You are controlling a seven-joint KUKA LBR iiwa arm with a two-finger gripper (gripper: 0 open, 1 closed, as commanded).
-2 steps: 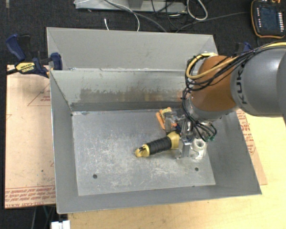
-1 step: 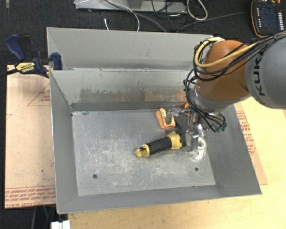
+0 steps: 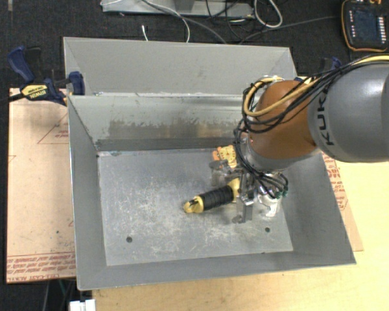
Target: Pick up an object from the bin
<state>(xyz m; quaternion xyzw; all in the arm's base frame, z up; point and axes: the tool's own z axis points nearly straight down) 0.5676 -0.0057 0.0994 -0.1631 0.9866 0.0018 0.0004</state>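
A black-handled tool with yellow ends point(image 3: 211, 199) lies on the bin floor, right of the middle, pointing left and slightly down. My gripper point(image 3: 244, 206) reaches down just at the tool's right end, its metal fingers point(image 3: 241, 214) touching the floor close beside the handle. A small yellow and tan thing point(image 3: 225, 155) sits behind the gripper, near the back wall. A whitish thing with green on it point(image 3: 271, 204) lies right next to the gripper on its right side.
The arm with its orange cover and looped cables hangs over the bin's right half and hides what is beneath it. The floor's left half shows bare scuffed metal.
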